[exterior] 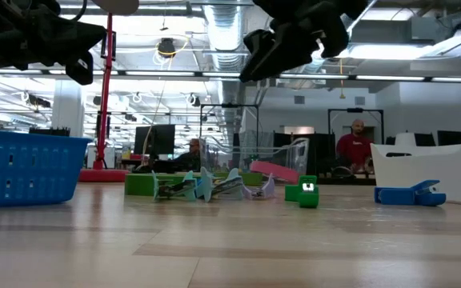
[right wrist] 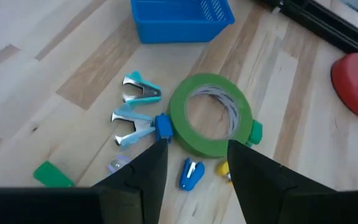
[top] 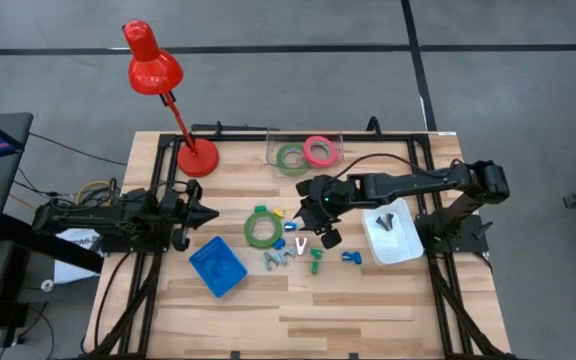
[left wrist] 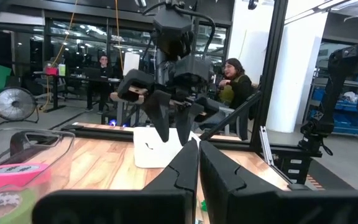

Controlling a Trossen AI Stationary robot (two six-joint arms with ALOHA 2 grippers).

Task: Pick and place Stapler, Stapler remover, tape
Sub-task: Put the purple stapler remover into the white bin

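Two tape rings already sit in the clear bin point(top: 304, 146) at the far edge, while the right pincer point(top: 318, 215), part open and empty, hovers to the right of the last green tape point(top: 262, 227) mid-counter; the left pincer point(top: 208, 213) waits closed, small pieces unsorted.

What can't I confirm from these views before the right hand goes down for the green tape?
- White bin contents: high view, too small to identify.
- Clear container behind the two tape rings: low view, blocked by clutter.
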